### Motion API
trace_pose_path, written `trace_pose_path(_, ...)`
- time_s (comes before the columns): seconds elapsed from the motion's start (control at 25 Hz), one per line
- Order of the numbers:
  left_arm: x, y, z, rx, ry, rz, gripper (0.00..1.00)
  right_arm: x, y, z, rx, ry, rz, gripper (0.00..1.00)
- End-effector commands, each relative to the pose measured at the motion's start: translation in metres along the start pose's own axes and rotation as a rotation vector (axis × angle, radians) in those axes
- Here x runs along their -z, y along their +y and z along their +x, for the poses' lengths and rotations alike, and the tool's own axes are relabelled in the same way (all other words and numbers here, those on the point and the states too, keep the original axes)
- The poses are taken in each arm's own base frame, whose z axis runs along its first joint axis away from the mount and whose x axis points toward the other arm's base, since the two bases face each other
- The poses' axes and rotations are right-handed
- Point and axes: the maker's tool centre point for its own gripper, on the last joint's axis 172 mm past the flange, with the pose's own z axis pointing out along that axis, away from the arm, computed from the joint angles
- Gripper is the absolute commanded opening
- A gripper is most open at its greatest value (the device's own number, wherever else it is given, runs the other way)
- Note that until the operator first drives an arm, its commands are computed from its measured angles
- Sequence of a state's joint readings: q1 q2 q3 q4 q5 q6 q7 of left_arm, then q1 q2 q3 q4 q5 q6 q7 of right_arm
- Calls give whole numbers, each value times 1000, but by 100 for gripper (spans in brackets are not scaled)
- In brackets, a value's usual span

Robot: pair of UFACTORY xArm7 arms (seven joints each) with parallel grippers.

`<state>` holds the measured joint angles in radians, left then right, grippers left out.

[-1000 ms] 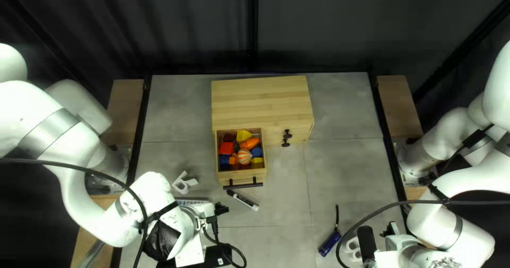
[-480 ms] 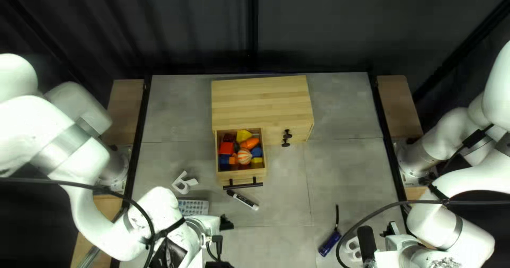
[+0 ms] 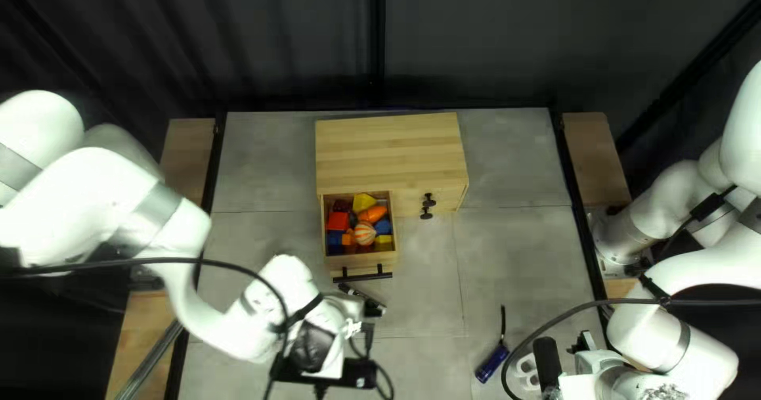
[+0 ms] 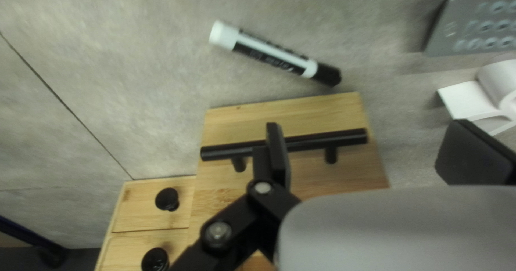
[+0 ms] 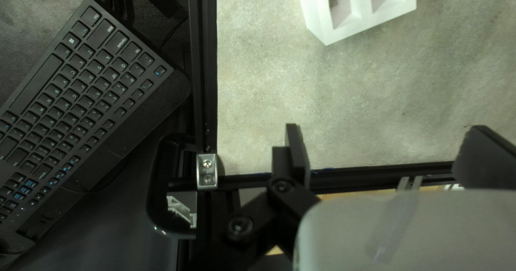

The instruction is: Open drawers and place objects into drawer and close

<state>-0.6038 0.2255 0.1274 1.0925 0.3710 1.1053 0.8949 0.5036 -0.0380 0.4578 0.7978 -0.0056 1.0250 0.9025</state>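
From the top left view, I have a pale wooden cabinet (image 3: 388,150) toward the far side of the grey surface (image 3: 507,265), with its left drawer (image 3: 359,267) pulled out toward the near side. Inside sits a mix of colourful toy pieces (image 3: 365,233), red, yellow, blue and orange, a striped ball among them. Two black knobs (image 3: 428,202) are on the cabinet's front, right of the drawer. My left gripper (image 3: 374,309) is just off the drawer's near side, covering part of a black-and-white marker (image 3: 350,290). My right gripper (image 3: 587,351) is at the near right, close to a white block with openings (image 3: 526,372) and a dark blue cylinder with a black strap (image 3: 492,363).

In the left wrist view, my fingers (image 4: 278,155) are wide apart. The marker lies on the surface ahead of them, outside the gap, beyond the drawer's black bar handle (image 4: 317,141). That handle passes behind one finger and reaches into view between the two; I can't tell whether they touch. A flat grey remote (image 4: 473,26) and a curved white piece (image 4: 484,91) lie beyond the other finger.

In the right wrist view, my fingers (image 5: 296,155) also stand wide. The white block is ahead of them, and a black keyboard (image 5: 80,88) is off to one side, past a black rail (image 5: 204,61).
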Motion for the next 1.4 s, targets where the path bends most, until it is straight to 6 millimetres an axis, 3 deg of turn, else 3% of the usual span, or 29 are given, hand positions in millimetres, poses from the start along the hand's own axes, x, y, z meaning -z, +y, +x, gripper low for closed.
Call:
trace_pose_path(0.04,-4,-4,-5,41,-16,-32,100,0,0,0,0,0,0,100)
trace_pose_path(0.32,3,-16,-9,44,-31,-61,100,0,0,0,0,0,0,100)
trace_pose_path(0.8,13,-17,-22,77,-35,-67,100,0,0,0,0,0,0,100)
trace_pose_path(1.2,7,-22,-17,64,-48,-57,100,0,0,0,0,0,0,100)
trace_pose_path(1.4,-1,-21,-26,65,-62,-60,100,0,0,0,0,0,0,100)
